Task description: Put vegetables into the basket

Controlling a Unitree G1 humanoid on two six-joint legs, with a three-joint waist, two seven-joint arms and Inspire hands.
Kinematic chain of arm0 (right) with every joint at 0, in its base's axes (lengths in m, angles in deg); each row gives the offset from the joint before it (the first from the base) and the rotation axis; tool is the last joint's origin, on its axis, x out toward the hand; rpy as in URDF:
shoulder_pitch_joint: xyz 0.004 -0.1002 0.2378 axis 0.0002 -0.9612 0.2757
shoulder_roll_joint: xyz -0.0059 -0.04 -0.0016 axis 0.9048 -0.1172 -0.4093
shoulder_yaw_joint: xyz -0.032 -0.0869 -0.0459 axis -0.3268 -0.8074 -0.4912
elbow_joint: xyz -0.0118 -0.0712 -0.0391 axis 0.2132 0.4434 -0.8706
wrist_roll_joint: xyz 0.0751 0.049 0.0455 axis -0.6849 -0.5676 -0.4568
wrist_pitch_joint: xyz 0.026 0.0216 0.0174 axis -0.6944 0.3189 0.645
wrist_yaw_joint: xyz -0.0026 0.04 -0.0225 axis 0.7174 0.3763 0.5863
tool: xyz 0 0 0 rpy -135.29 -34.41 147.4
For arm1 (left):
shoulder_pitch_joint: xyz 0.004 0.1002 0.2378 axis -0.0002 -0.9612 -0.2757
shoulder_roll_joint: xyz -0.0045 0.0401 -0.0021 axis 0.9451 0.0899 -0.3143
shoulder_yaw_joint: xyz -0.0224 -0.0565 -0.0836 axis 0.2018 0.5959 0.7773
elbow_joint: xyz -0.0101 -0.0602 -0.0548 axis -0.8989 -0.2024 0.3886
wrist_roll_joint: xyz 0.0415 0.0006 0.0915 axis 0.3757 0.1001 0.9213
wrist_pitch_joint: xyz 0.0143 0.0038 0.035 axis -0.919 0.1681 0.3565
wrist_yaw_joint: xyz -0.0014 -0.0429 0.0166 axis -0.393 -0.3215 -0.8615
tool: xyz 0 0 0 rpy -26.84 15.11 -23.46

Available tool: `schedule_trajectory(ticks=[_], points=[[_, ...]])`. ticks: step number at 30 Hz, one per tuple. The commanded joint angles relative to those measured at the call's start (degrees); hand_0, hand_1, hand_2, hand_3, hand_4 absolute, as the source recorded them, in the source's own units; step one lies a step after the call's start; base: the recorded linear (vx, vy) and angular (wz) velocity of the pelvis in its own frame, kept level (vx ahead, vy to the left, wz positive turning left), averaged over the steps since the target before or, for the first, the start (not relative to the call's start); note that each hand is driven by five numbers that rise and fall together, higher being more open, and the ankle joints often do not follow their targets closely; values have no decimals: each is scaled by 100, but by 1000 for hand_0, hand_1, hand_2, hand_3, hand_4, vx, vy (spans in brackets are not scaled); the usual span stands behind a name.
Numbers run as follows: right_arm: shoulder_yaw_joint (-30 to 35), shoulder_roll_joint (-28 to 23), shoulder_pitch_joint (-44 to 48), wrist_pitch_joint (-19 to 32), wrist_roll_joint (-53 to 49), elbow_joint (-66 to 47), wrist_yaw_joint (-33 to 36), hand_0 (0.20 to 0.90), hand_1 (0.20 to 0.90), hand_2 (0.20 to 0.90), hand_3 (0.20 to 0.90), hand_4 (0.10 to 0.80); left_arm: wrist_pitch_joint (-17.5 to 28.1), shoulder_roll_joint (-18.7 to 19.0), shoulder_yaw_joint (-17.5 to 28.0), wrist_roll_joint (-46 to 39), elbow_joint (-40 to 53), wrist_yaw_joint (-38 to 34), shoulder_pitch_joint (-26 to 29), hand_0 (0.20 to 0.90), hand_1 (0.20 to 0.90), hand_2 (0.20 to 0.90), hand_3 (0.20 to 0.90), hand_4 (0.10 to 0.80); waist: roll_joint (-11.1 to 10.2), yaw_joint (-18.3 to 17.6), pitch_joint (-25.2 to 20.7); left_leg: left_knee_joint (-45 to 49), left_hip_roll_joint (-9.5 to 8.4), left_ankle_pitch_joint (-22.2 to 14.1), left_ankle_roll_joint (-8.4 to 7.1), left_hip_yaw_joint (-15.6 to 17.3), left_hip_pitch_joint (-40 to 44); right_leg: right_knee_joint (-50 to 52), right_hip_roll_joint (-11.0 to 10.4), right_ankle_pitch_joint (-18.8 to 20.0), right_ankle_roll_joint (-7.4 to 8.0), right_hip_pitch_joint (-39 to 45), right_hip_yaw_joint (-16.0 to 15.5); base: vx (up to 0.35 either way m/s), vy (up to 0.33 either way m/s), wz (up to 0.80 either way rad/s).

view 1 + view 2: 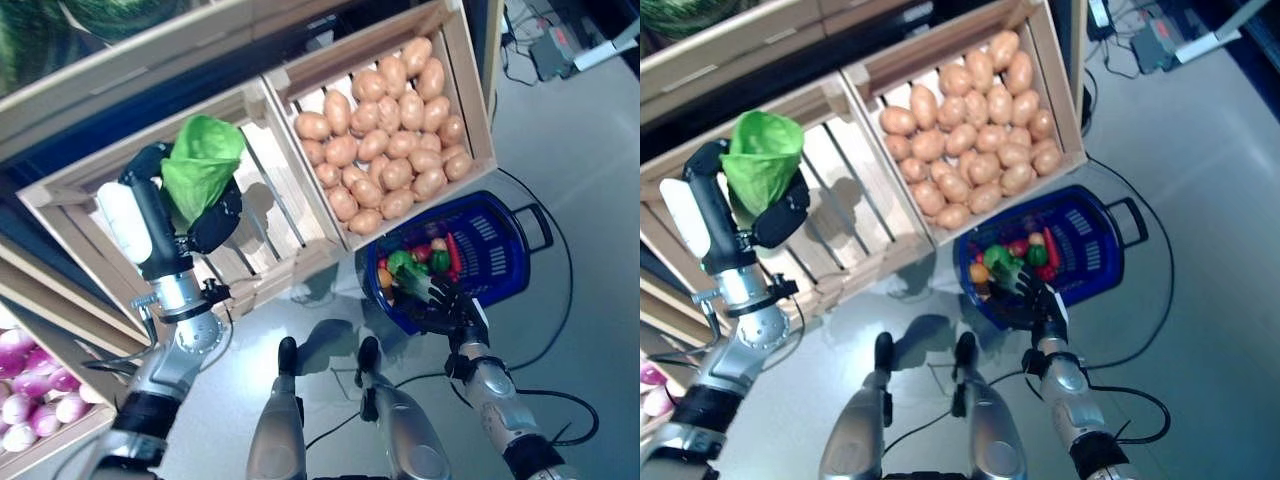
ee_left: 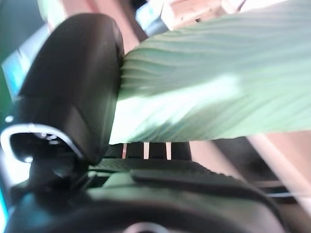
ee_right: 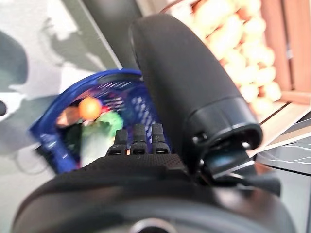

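My left hand (image 1: 205,225) is shut on a light green leafy cabbage (image 1: 203,160) and holds it above a wooden crate (image 1: 270,225) on the stand. The cabbage also shows in the right eye view (image 1: 762,158), and close up against the thumb in the left wrist view (image 2: 204,92). The blue plastic basket (image 1: 497,250) stands on the floor to the right, with green, red and orange vegetables (image 1: 425,258) in it. My right hand (image 1: 440,297) is open just above the basket's near rim, fingers straight. The basket shows past its fingers in the right wrist view (image 3: 121,97).
A wooden crate of potatoes (image 1: 385,130) sits on the stand right behind the basket. Lower shelves of the stand (image 1: 40,390) jut out at the left. Grey floor (image 1: 590,150) lies open to the right of the basket.
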Motion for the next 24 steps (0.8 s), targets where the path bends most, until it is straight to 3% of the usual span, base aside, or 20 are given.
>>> schedule_trajectory(ticks=[1, 4, 8, 16, 24], points=[[293, -297, -435, 276, 446, -760, -348, 900, 900, 900, 900, 800, 657, -142, 192, -2141, 703, 1777, -135, 300, 300, 300, 300, 400, -37, 9, -923, 39, -72, 44, -207, -118, -273, 124, -370, -175, 274, 396, -176, 124, -74, 18], [282, -435, -517, 69, 673, -1075, -560, 900, 900, 900, 900, 800, 310, -335, 106, -3118, 926, 2506, -246, 300, 300, 300, 300, 400, -63, 17, -1058, -78, -54, 83, -220, -119, -116, -95, -353, -62, 284, 577, -191, 90, -47, 14], [216, -842, -571, -482, 648, -1582, -1347, 900, 900, 900, 900, 800, -181, -529, -22, -4307, 951, 3213, -319, 300, 300, 300, 300, 400, -92, -2, -1285, -281, -50, 148, -232, -119, 134, -398, -326, 108, 316, 819, -170, 63, -28, -2], [-17, -1569, -344, -1352, 586, -2480, -2465, 900, 900, 900, 900, 800, -1051, -486, -413, -4611, 811, 3627, -231, 300, 300, 300, 300, 400, -87, -15, -1589, -421, 11, 158, -240, -58, 439, -611, -346, 260, 381, 1051, -197, 36, -22, -2], [-222, -2088, 76, -2005, 466, -2937, -3172, 900, 900, 900, 900, 800, -1468, -311, -636, -4525, 694, 3841, -208, 300, 300, 300, 300, 400, -66, -13, -1865, -421, 51, 36, -225, 29, 638, -611, -366, 249, 418, 1144, -172, 9, -1, 0]])
